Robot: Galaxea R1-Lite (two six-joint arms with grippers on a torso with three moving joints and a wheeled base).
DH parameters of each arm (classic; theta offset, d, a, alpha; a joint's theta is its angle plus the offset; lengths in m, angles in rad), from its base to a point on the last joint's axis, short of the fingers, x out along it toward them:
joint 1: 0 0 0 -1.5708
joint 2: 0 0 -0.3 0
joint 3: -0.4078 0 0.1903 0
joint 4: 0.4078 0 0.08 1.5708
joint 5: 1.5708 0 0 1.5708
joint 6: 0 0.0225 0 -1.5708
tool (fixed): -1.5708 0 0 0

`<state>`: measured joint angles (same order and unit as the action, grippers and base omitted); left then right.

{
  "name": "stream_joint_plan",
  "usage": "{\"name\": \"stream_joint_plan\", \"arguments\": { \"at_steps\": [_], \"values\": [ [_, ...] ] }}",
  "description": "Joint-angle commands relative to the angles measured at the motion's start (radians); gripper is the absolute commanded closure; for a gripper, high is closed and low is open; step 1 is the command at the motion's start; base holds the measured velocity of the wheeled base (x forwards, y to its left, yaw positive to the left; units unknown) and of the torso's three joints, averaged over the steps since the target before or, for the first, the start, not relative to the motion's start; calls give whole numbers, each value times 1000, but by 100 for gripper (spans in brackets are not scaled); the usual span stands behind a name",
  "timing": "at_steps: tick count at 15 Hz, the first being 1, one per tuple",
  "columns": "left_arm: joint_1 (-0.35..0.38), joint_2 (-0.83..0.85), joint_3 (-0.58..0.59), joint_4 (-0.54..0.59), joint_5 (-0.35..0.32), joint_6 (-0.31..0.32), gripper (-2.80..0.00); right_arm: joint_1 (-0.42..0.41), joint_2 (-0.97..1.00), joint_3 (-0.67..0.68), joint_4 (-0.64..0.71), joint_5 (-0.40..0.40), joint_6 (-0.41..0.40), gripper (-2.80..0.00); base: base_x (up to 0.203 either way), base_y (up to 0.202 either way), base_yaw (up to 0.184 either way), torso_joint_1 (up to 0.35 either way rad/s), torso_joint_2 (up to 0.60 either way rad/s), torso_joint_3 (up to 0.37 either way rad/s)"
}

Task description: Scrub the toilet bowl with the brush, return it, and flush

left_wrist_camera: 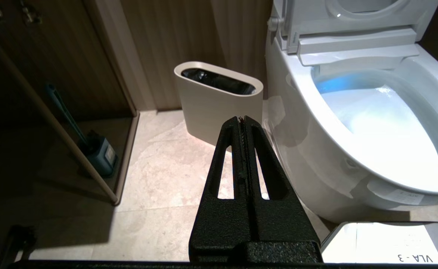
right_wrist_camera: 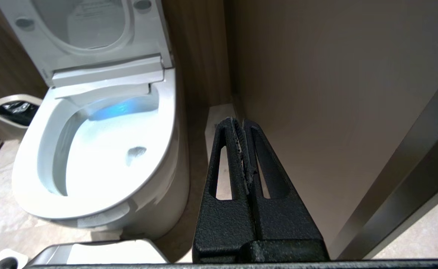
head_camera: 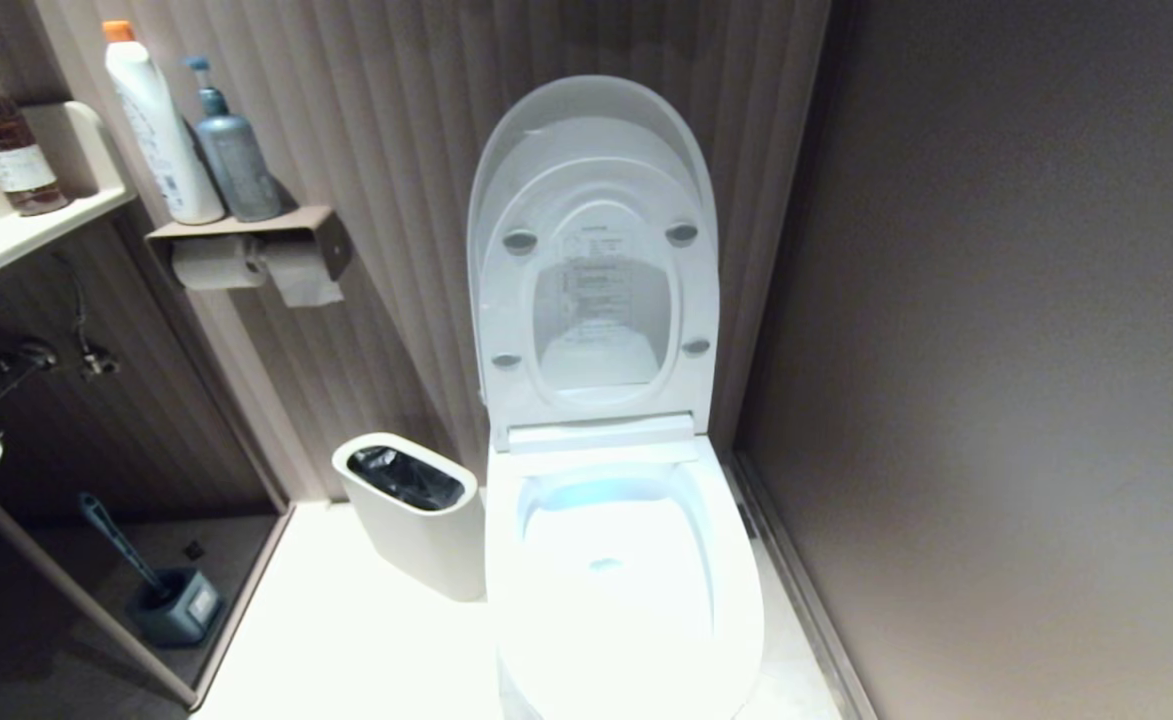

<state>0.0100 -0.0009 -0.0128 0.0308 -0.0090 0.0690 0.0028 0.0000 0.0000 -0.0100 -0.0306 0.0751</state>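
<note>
One toilet bowl [head_camera: 626, 590], seat and lid both tipped up against the ribbed back wall; long axis runs from that wall out toward the camera, blue glow at the rear of the basin. A plain wall [head_camera: 996, 350] stands close on the robot's right with only a narrow floor strip between it and the pedestal; the wider open tile floor [head_camera: 346, 640] is on the left. One off-white oval waste bin [head_camera: 416, 515] with a black liner stands just beside the bowl's left flank, a thin gap between them. Left of the floor edge, a dark recess under a shelf [head_camera: 16, 235] holds one blue-handled brush [head_camera: 121, 545] in a grey-blue holder, handle leaning up and away from the bowl. The white-handled brush shows in none of the views. One paper holder [head_camera: 256, 255] carries two rolls, with two bottles on top; a third, brown bottle [head_camera: 1, 130] sits on the shelf. Two pincers, both closed on nothing: left pincer [left_wrist_camera: 242, 118] hangs over the floor, pointing between bin and bowl; right pincer [right_wrist_camera: 240, 121] points into the gap between the bowl and the right wall.
</note>
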Motion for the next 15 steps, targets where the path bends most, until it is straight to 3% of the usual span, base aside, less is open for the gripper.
{"name": "stream_joint_plan", "arguments": {
  "at_steps": [1, 7, 15],
  "values": [
    [-1, 1, 0, 0, 3, -10, 0, 0, 0, 0, 1, 0, 0, 0, 0, 0, 0, 51, 203, 193],
    [0, 1, 0, -5, 6, -17, 0, 0, 0, 0, 1, 0, 0, 0, 0, 0, 0, 37, 61, 80],
    [0, 1, 2, -9, 6, -17, 0, 0, 0, 0, 1, 0, 0, 0, -184, 0, -2, 7, 10, 22]
  ]
}}
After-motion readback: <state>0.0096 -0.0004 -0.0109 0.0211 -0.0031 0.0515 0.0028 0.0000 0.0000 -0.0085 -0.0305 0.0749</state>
